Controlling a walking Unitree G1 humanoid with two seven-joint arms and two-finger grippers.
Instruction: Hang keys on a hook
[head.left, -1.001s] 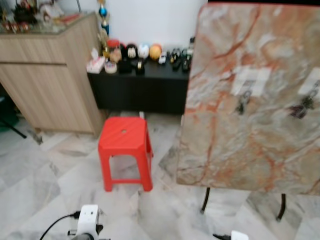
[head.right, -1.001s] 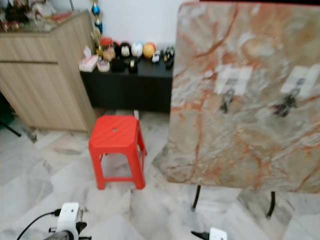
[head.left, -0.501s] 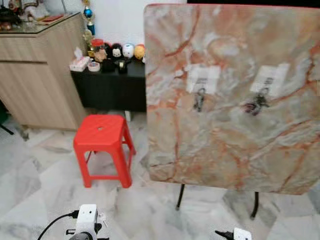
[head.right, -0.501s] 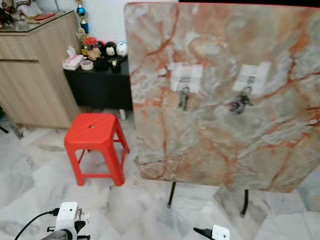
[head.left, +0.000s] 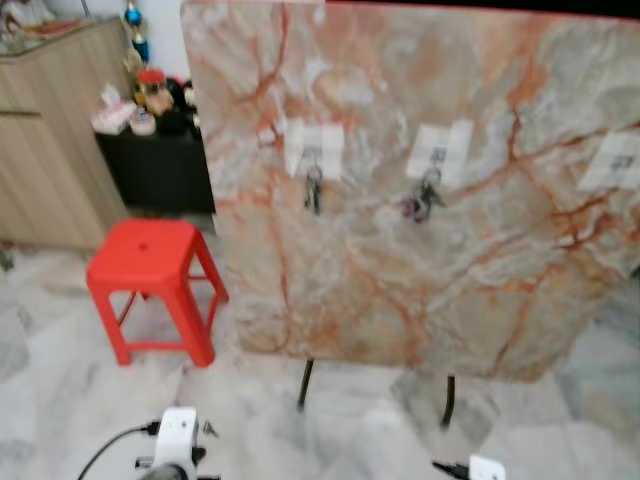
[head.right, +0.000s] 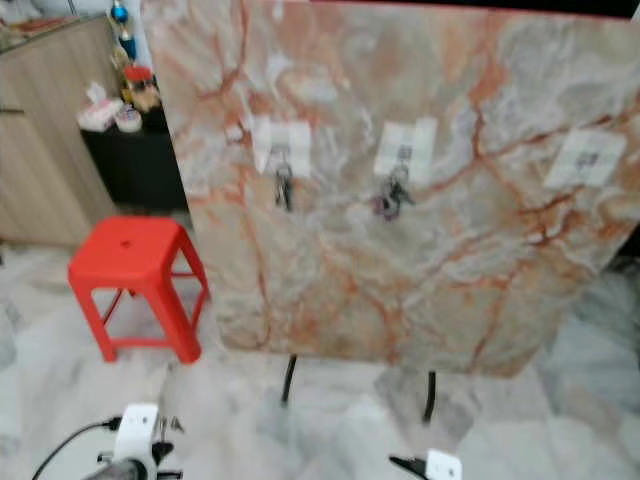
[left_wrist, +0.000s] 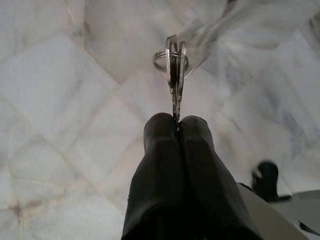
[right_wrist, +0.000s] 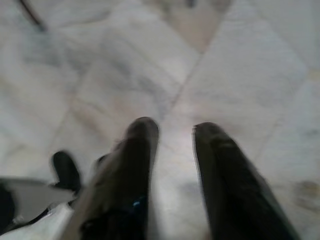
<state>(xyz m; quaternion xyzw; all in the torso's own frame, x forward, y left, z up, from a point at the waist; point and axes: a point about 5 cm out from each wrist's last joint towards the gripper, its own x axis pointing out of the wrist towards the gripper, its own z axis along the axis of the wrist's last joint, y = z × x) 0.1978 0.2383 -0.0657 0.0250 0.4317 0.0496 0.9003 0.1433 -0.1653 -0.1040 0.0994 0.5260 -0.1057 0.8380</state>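
A: We have the keys (left_wrist: 172, 75) pinched in our left gripper (left_wrist: 176, 125). The two black fingers (left_wrist: 160, 165) are pressed fully together on the blade end, and the keys stick straight out past the fingertips, in line with the fingers. Their long axis runs along the fingers, with the ring at the far end, away from us, over the floor.

B: And our right gripper (right_wrist: 172, 130)?

A: Its fingers are parted with a clear gap and nothing between them. It hangs over the pale marble floor (right_wrist: 240, 65).

B: What do we face?

A: A marble tabletop (head.left: 420, 250) veined in orange and grey, tipped up on its edge so that its face is toward us, with dark metal legs (head.left: 303, 385) showing beneath. Three white adhesive hooks are stuck on its upper part. The left hook (head.left: 313, 150) carries a key bunch (head.left: 313, 190), the middle hook (head.left: 440, 153) carries a second key bunch (head.left: 420, 198), and we see nothing hanging on the right hook (head.left: 612, 162).

B: And the room?

A: A red plastic stool (head.left: 150, 285) stands on the floor to the left of the tabletop. Behind it is a low black cabinet (head.left: 160, 170) with small figurines on top, beside a light wood cupboard (head.left: 45, 150). The head views are blurred.
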